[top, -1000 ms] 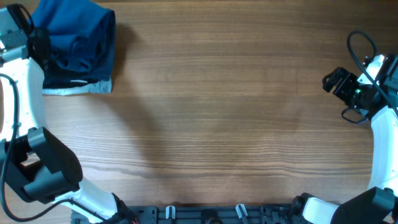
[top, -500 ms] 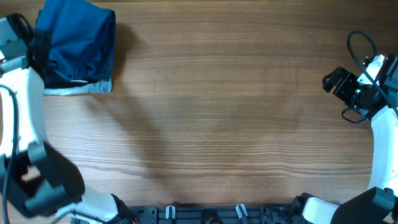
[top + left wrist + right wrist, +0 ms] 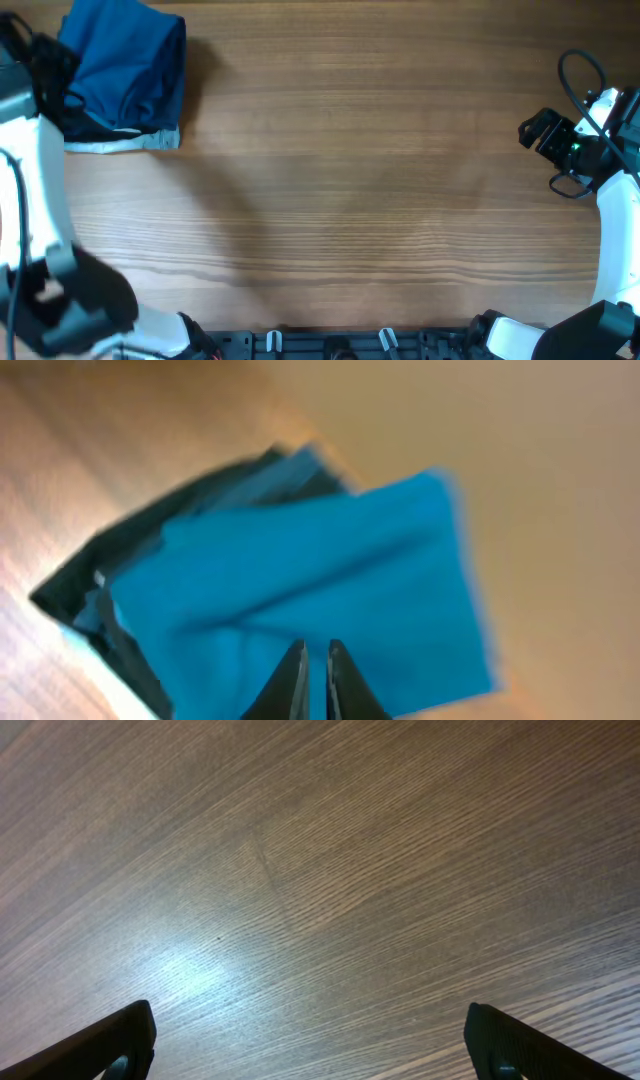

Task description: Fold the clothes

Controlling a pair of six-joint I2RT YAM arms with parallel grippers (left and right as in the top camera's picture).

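The clothes, a medium-blue shirt (image 3: 125, 62), lie folded at the table's far left corner on a dark pile (image 3: 95, 122). In the left wrist view the blue shirt (image 3: 300, 585) fills the middle of the frame, blurred. My left gripper (image 3: 315, 652) hovers over it with its fingers together and nothing between them. From overhead the left arm (image 3: 25, 100) stands at the shirt's left edge. My right gripper (image 3: 532, 130) is far off at the right side, open over bare wood, its fingertips (image 3: 120, 1038) wide apart and empty.
Under the shirt lie folded dark garments with a pale blue edge (image 3: 120, 143). The wooden table (image 3: 350, 190) stretches between the two arms. The arm bases and a black rail (image 3: 330, 345) line the near edge.
My left arm has risen higher over the shirt, which now lies free on the pile. The right arm has not moved.
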